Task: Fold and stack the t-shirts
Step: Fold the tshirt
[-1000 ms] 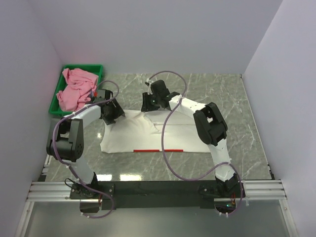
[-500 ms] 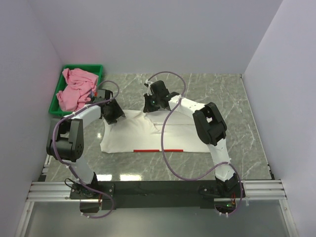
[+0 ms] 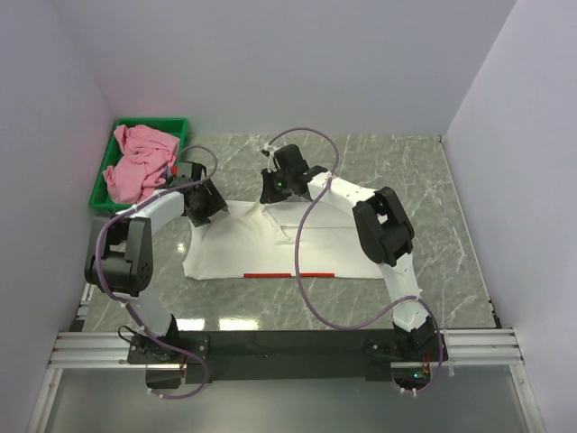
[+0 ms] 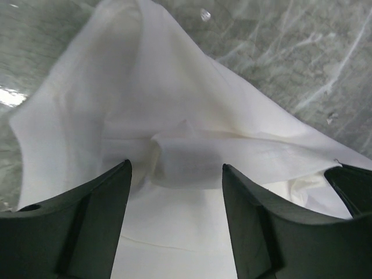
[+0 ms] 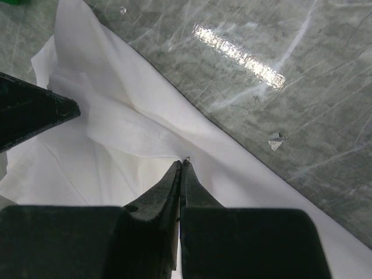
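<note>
One white t-shirt (image 3: 270,254), one pink t-shirt (image 3: 140,164)

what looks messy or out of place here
The plain pink fabric t-shirt lies crumpled, unfolded, in the green plastic tray at the far left. The large white fabric t-shirt is rucked into ridges along its far edge, where the right gripper pinches it.

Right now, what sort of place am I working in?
Most likely a robot test cell: plain walls box in a marble-look tabletop, the arms sit on an aluminium rail, and a white t-shirt lies spread for folding.
</note>
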